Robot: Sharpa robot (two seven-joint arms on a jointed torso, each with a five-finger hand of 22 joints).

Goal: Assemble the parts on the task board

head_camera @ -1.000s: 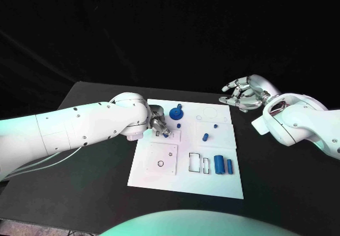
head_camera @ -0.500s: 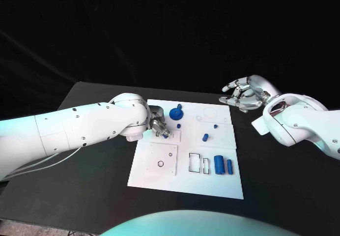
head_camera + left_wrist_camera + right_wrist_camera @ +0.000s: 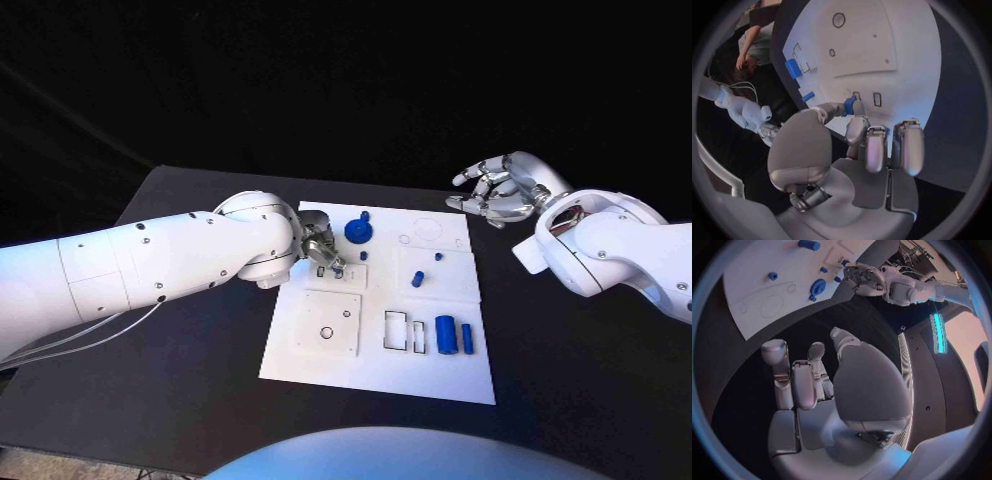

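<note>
The white task board lies in the middle of the black table. My left hand hovers over its back left part and pinches a small blue part between thumb and finger, just above two small rectangular slots. A round blue piece sits right behind that hand. A blue peg stands mid-board, and a blue cylinder with a blue bar lies at the front right. My right hand hangs off the board at the back right, fingers loosely apart, holding nothing.
A raised square plate with a small ring hole occupies the board's front left, with narrow outlined pockets beside it. Faint circle outlines mark the back right of the board. Bare black table surrounds the board.
My left hand has turned slightly over the slots, and the blue part under its fingertips still shows from the head. The right hand has stayed put.
</note>
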